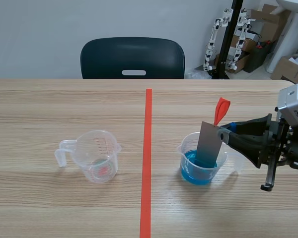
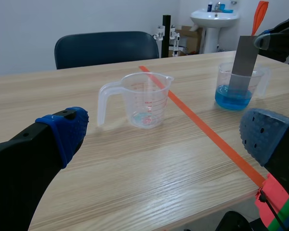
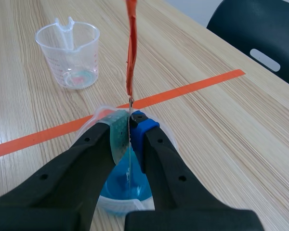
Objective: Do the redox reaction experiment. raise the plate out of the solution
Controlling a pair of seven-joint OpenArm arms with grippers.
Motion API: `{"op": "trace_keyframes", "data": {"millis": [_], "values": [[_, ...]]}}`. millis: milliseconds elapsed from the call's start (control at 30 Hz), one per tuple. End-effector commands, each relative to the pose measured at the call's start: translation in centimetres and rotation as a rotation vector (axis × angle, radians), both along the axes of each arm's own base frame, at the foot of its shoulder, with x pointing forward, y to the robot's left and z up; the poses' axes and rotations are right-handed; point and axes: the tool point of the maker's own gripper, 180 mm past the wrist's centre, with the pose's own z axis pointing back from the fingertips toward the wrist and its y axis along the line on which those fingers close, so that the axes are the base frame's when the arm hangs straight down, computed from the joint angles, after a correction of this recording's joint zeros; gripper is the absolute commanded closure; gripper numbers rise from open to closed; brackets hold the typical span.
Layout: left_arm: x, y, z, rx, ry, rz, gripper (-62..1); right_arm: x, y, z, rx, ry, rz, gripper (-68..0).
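Observation:
A grey metal plate (image 1: 208, 145) with an orange-red tag (image 1: 221, 110) on top stands in a clear cup (image 1: 202, 159) of blue solution (image 1: 198, 169), right of the tape line. Its lower end is still inside the cup. My right gripper (image 1: 224, 132) comes in from the right and is shut on the plate's upper edge. In the right wrist view the fingers (image 3: 143, 126) pinch the thin plate (image 3: 129, 144) edge-on above the blue solution (image 3: 120, 185), the tag (image 3: 130, 48) rising ahead. My left gripper (image 2: 159, 130) is open, low at the near edge, well short of both cups.
A clear measuring cup (image 1: 95, 155) with a handle and a pinkish residue at its bottom stands left of the tape line (image 1: 147, 158). A dark chair (image 1: 132, 58) is behind the table's far edge. Boxes and a stand fill the far right corner.

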Motion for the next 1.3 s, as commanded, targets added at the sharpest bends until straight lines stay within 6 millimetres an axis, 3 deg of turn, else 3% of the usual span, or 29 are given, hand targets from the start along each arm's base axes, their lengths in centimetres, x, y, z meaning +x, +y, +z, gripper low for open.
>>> {"op": "trace_keyframes", "data": {"millis": [0,333,667,800,867,967,1267], "values": [[0.5,-0.1,1.0,-0.011,-0.03,-0.026,-62.3,0.3,-0.3,1.1,-0.006,-0.026,0.013,-0.6],[2.9,-1.9,2.3,-0.025,-0.005,-0.156,-62.3,0.4,0.2,4.3,0.018,-0.086,0.049,-0.6],[6.1,-5.6,4.7,0.022,0.013,-0.284,-62.3,1.4,0.2,7.0,0.044,-0.052,0.009,-0.7],[7.3,-7.1,5.7,0.049,0.003,-0.341,-47.4,1.5,0.6,7.5,0.045,-0.018,0.0,-0.7],[7.9,-7.8,5.9,0.067,-0.002,-0.378,-43.7,1.6,0.8,7.8,0.048,-0.002,-0.003,-0.6],[9.0,-8.8,5.6,0.1,-0.003,-0.416,-37.5,1.5,1.1,8.5,0.057,0.019,-0.001,-0.6],[11.7,-11.8,4.8,0.172,0.011,-0.496,-7.9,0.4,2.3,10.6,0.025,0.042,0.057,-0.7]]}}
